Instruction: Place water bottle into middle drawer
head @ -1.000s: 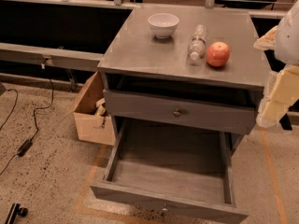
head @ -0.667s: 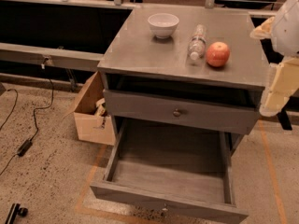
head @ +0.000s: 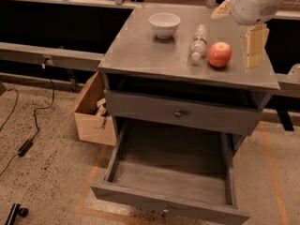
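Observation:
The water bottle [head: 198, 42], clear with a white cap, lies on its side on the grey cabinet top [head: 140, 50], between a white bowl and a red apple. The middle drawer [head: 117, 163] is pulled out wide below, its flat floor bare. My gripper [head: 253, 36] hangs at the top right over the cabinet top, just right of the apple and about an apple's width right of the bottle. It holds nothing that I can see.
The white bowl [head: 164, 24] stands at the back of the top. The red apple [head: 220, 54] sits beside the bottle. A partly open drawer with a round knob [head: 178, 113] is above the wide-open drawer. A cardboard box [head: 91, 114] stands at the cabinet's left, with cables [head: 23, 146] on the floor.
My gripper has moved left from beyond the cabinet's right edge to over the top, close to the apple. The bottle, apple, bowl and drawer have not moved.

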